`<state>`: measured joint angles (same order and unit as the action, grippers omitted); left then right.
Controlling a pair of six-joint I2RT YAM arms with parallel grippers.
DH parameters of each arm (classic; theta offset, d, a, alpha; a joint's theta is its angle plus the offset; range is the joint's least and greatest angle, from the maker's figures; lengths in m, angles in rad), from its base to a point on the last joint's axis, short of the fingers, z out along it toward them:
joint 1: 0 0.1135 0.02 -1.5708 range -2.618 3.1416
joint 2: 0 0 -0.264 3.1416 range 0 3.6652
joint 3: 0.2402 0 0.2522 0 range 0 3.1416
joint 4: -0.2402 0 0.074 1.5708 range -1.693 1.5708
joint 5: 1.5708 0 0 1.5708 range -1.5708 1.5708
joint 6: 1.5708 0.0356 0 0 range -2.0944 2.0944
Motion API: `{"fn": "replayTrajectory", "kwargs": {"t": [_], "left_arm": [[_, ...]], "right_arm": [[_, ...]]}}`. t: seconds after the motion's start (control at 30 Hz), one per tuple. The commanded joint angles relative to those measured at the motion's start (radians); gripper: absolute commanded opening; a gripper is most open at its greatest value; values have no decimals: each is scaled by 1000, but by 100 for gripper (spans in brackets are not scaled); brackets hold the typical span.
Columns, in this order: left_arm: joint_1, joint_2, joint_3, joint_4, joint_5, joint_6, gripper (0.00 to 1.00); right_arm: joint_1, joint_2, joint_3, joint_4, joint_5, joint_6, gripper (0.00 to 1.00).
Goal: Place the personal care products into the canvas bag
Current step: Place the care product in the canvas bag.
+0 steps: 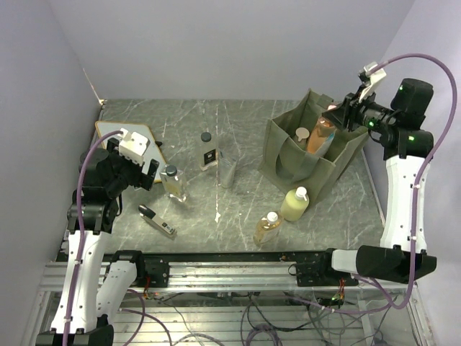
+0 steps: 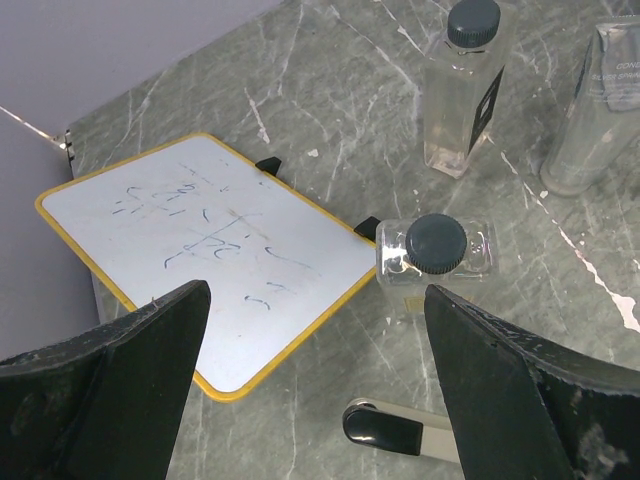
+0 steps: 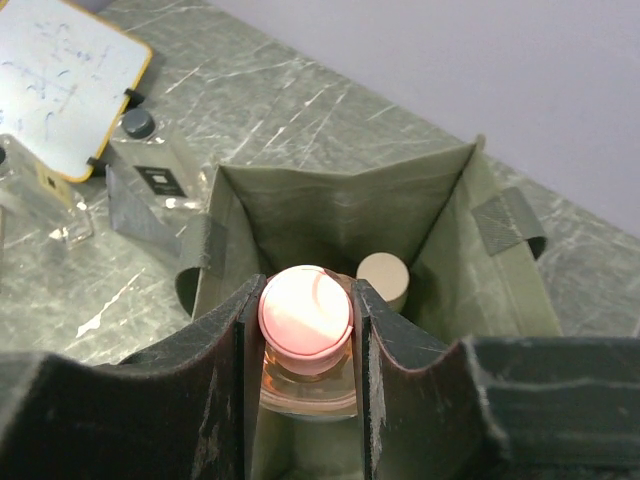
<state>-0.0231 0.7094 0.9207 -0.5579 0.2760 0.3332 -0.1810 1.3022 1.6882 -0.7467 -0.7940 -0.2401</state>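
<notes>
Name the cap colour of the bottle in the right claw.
Pink cap; right wrist view shows it best.

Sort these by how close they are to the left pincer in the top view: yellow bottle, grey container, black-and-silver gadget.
1. Black-and-silver gadget, close by the left pincer, on the left.
2. Grey container, in the middle.
3. Yellow bottle, over on the right.

Canvas bag (image 1: 342,162): olive, open, standing at the table's right.
Orange bottle (image 1: 319,137): upright in the bag, with the right gripper (image 1: 337,115) at its top.
Beige-capped bottle (image 1: 302,134): in the bag, just beside the orange one.
Yellow-green bottle (image 1: 294,205): white cap, just in front of the bag.
Amber bottle (image 1: 266,228): near it, closer to the arms.
Labelled clear bottle (image 1: 208,153): mid-table, with the grey container (image 1: 227,171) just beside it.
Second clear bottle (image 1: 173,183): further left.
Left gripper (image 1: 150,175): between the whiteboard (image 1: 115,132) and the second clear bottle.
Black-and-silver gadget (image 1: 157,221): lying flat, front left.
</notes>
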Motion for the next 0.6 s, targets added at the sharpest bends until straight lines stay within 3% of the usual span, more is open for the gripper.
{"fn": "replayTrajectory", "kwargs": {"t": [0.0,0.33,0.57], "left_arm": [[8,-3,-9,35,35,-1,99],[8,7,-7,39,40,0,99],[8,3,-12,38,40,7,99]], "right_arm": [[11,-54,-73,172,-109,-7,0],[199,-12,-178,204,56,-90,0],[220,39,-246,315,73,-138,0]]}}
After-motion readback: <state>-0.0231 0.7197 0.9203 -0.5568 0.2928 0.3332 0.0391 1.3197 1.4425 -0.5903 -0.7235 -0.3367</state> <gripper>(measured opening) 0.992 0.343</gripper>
